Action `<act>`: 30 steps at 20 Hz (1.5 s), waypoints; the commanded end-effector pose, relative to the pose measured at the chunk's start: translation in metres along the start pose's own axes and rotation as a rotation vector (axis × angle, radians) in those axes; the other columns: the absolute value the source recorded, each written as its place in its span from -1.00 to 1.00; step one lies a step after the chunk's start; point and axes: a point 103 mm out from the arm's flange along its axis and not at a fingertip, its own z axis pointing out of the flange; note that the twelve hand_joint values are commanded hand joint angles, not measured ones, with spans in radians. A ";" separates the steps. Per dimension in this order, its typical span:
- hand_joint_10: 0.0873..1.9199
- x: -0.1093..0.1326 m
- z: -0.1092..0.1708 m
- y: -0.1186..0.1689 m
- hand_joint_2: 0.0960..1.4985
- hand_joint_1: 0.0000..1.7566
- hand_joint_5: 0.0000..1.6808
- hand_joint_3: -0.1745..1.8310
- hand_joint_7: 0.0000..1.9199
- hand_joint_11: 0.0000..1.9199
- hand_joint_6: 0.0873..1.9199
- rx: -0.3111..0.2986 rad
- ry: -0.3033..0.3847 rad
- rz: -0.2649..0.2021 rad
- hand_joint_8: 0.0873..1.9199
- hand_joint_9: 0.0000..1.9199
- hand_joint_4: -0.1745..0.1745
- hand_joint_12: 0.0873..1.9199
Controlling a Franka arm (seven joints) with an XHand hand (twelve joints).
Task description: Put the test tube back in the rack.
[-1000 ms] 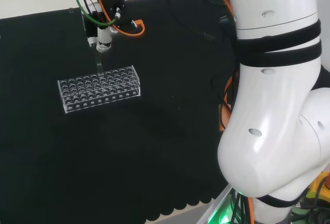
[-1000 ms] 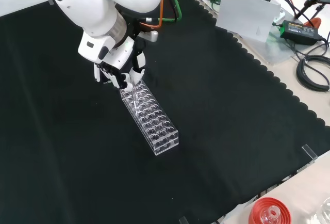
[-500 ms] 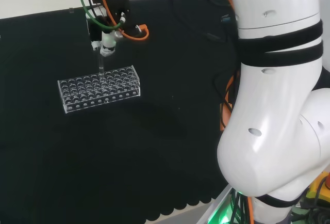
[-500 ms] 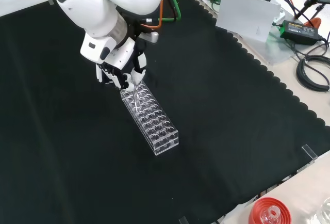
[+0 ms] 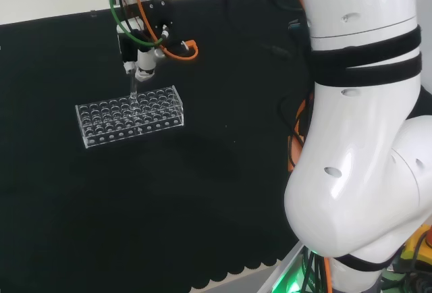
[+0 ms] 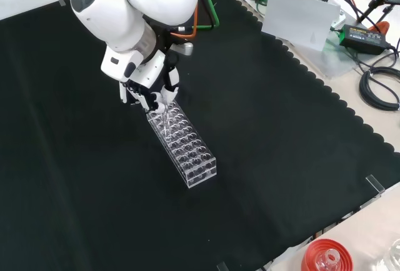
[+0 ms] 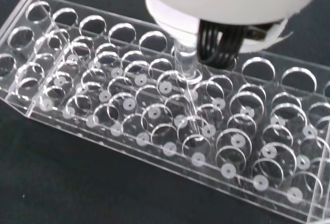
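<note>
- Fingers (image 6: 164, 92) of the hand (image 5: 142, 63) were curled and pinching the upper end of the test tube (image 5: 133, 92), which hung upright beneath them.
- In the head view the tube's lower end had reached the top of the rack (image 5: 129, 115), toward the far long side and a little right of the middle.
- From the wrist camera, the clear tube (image 7: 189, 87) ran down from the white fingertips (image 7: 175, 15) through one of the round holes in the rack's upper plate (image 7: 129, 74) (how deep it sat I could not tell through the clear plastic).
- In the front view the hand (image 6: 153, 93) sat over the upper-left end of the rack (image 6: 182, 143), which lay slanted on the black cloth (image 6: 281, 158).
- The rack was a clear block with rows of round holes, and it stood flat on the cloth.
- The arm (image 6: 134, 9) came in from the top of the front view, with green and orange cables (image 5: 177, 48) looping by the wrist.
- At the bottom right edge of the front view, a red ribbed ring (image 6: 325, 255) stood off the cloth, well apart from the rack.
</note>
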 end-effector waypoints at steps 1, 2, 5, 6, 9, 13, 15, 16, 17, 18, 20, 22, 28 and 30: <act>-0.69 0.002 -0.005 0.005 -0.42 0.64 0.61 0.00 0.52 -0.20 -0.49 -0.010 -0.013 -0.021 -0.38 0.45 -1.00 0.25; -0.69 0.002 -0.007 0.006 -0.42 0.64 0.61 0.00 0.52 -0.20 -0.49 -0.012 -0.013 -0.022 -0.38 0.45 -1.00 0.25; -0.69 0.004 -0.009 0.010 -0.42 0.64 0.61 0.00 0.52 -0.20 -0.49 -0.013 -0.016 -0.027 -0.37 0.45 -1.00 0.25; -0.69 0.005 -0.008 0.011 -0.42 0.64 0.61 0.00 0.52 -0.20 -0.49 -0.012 -0.017 -0.028 -0.37 0.45 -1.00 0.25; -0.69 0.005 -0.005 0.010 -0.42 0.64 0.61 0.00 0.52 -0.20 -0.49 -0.014 -0.016 -0.050 -0.37 0.45 -1.00 0.25; -0.69 0.008 -0.001 0.013 -0.42 0.64 0.61 0.00 0.52 -0.20 -0.49 0.002 -0.018 -0.049 -0.37 0.45 -1.00 0.25; -0.69 0.008 0.000 0.014 -0.42 0.64 0.61 0.00 0.52 -0.20 -0.49 0.007 -0.016 -0.049 -0.37 0.45 -1.00 0.25; -0.69 0.009 -0.001 0.015 -0.42 0.64 0.61 0.00 0.52 -0.20 -0.49 0.010 -0.016 -0.047 -0.37 0.45 -1.00 0.25; -0.69 0.010 -0.001 0.015 -0.42 0.64 0.61 0.00 0.52 -0.20 -0.49 0.013 -0.016 -0.047 -0.37 0.45 -1.00 0.25; -0.69 0.011 0.000 0.016 -0.42 0.64 0.61 0.00 0.52 -0.20 -0.49 0.014 -0.018 -0.045 -0.37 0.45 -1.00 0.25; -0.69 0.011 0.001 0.017 -0.42 0.64 0.61 0.00 0.52 -0.20 -0.49 0.008 -0.006 -0.042 -0.37 0.45 -1.00 0.25; -0.69 0.012 0.004 0.017 -0.42 0.64 0.61 0.00 0.52 -0.20 -0.49 0.013 -0.003 -0.043 -0.37 0.45 -1.00 0.25; -0.69 0.017 0.015 0.020 -0.42 0.64 0.61 0.00 0.52 -0.20 -0.49 0.035 -0.001 -0.050 -0.37 0.45 -1.00 0.25; -0.69 0.017 0.018 0.021 -0.42 0.64 0.61 0.00 0.52 -0.20 -0.49 0.044 0.000 -0.049 -0.37 0.45 -1.00 0.25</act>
